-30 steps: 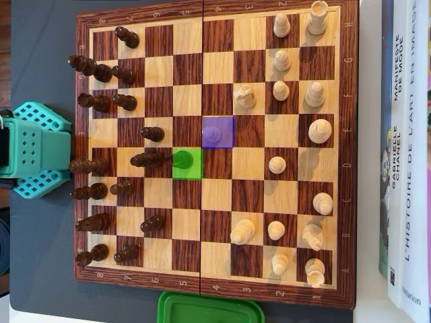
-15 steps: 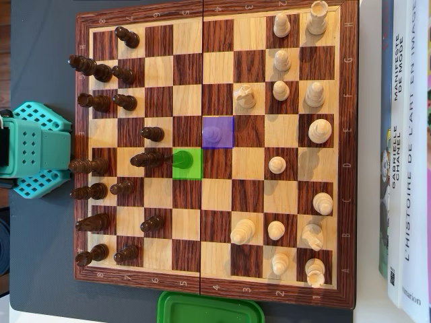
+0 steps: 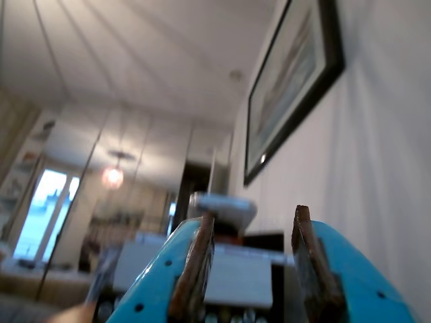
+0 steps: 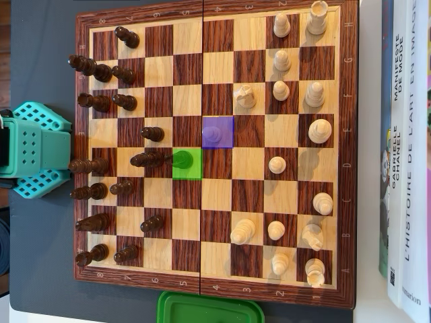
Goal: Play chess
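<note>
One arm: teal base (image 4: pixel 30 149) just off the left edge of the chessboard (image 4: pixel 214 15) in the overhead view; only the base shows there, arm not over the board.
Fingers: blue fingers (image 3: pixel 250 259) in the wrist view, spread apart, nothing between them; camera tilted up at ceiling, wall and a framed picture (image 3: pixel 291 84), no board in sight.
Board: wooden chessboard on a dark mat (image 4: pixel 40 282) on the desk; dark pieces crowd its left side, light pieces its right side.
Marked squares: green square (image 4: pixel 186 164) near board centre, slightly left of the fold; purple square (image 4: pixel 217 131) one column right and one row up from the green.
Task piece: pawn tinted green (image 4: pixel 180 159) stands on the green square, just right of a dark piece (image 4: pixel 149 159); purple square also holds a tinted pawn (image 4: pixel 213 134), colour hard to tell.
Step in hand: judged as pre-reach, arm raised or parked, no piece held.
Next move calls for: lower the wrist toward the board, centre the open fingers over the green-square pawn, close on its head without knocking the dark neighbour; if the purple square is the target, its pawn likely has to come off first.
Other: green lid (image 4: pixel 210 309) at the board's bottom edge, books (image 4: pixel 407 155) off its right edge.
</note>
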Controlling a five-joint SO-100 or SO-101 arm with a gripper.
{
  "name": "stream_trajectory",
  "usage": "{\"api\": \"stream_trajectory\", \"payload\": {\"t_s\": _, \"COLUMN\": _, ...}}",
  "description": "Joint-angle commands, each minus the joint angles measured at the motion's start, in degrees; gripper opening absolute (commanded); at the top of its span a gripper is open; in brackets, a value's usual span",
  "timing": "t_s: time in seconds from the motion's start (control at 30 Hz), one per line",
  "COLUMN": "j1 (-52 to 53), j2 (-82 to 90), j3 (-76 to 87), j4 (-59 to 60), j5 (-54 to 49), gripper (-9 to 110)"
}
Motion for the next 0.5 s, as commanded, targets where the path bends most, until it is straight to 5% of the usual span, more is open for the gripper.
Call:
{"api": "stream_trajectory", "payload": {"t_s": 0.0, "j1": 0.4, "j2": 0.0, "j3": -4.2, "j4": 10.4, "j5": -0.3, "gripper": 17}}
{"api": "stream_trajectory", "payload": {"t_s": 0.47, "j1": -0.4, "j2": -0.1, "j3": -13.4, "j4": 67.2, "j5": 0.3, "gripper": 17}}
